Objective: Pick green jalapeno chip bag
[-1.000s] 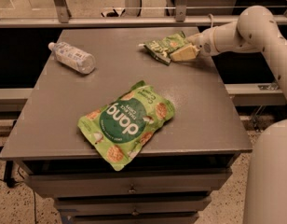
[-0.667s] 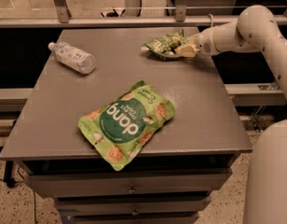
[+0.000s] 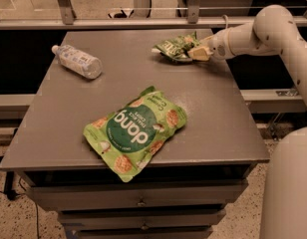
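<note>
The green jalapeno chip bag (image 3: 174, 47) is small, crinkly and dark olive green, at the far right of the grey table (image 3: 69, 118). My gripper (image 3: 196, 52) reaches in from the right on the white arm and is shut on the bag's right end. The bag still rests on the tabletop.
A large lime-green "dang" pouch (image 3: 135, 131) lies near the table's front middle. A clear plastic bottle (image 3: 76, 61) lies on its side at the far left. A metal rail (image 3: 118, 23) runs behind the table. Drawers (image 3: 138, 200) sit under its front edge.
The gripper has closed on the chip bag; the bag has not yet been lifted off the table. The pouch and bottle have not moved.
</note>
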